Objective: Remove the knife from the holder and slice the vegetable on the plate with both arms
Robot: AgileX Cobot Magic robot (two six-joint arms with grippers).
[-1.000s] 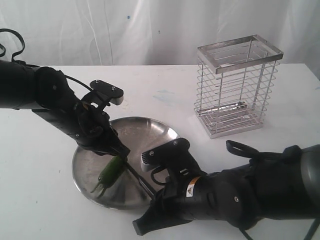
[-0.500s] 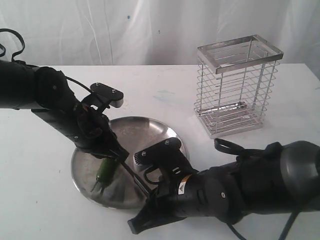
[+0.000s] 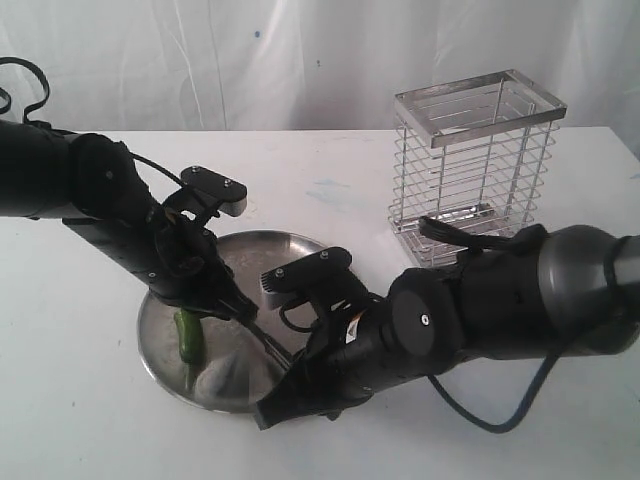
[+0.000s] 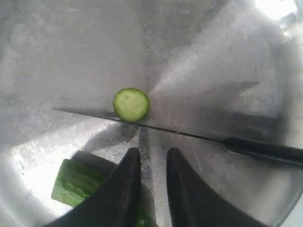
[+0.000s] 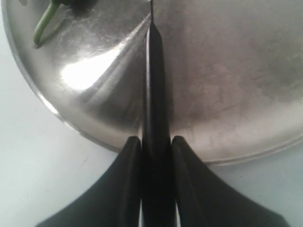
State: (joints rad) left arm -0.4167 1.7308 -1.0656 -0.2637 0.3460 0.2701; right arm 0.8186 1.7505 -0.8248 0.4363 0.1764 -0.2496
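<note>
The steel plate (image 3: 300, 260) holds the green chili, the vegetable (image 3: 187, 340), lying stem toward the front rim. My left gripper (image 3: 222, 308) reaches down at its upper end. In the left wrist view (image 4: 152, 153) its fingers stand a little apart with bare plate (image 4: 213, 56) between the tips. The chili (image 4: 75, 182) lies against one finger, and some green shows deep between them. A round pale slice (image 4: 131, 105) rests against the knife (image 4: 189, 135) blade. My right gripper (image 5: 155, 139) is shut on the black knife (image 5: 155, 94) handle, blade over the plate (image 5: 227, 71).
The silver wire holder (image 3: 470, 170) stands at the back right on the white table, holding nothing. The right arm's bulk lies low across the table between the plate and the holder. A white curtain hangs behind the table.
The chili has swung from a slant to nearly straight and slid left on the plate. The right arm has moved left with the knife. The left gripper has hardly moved.
</note>
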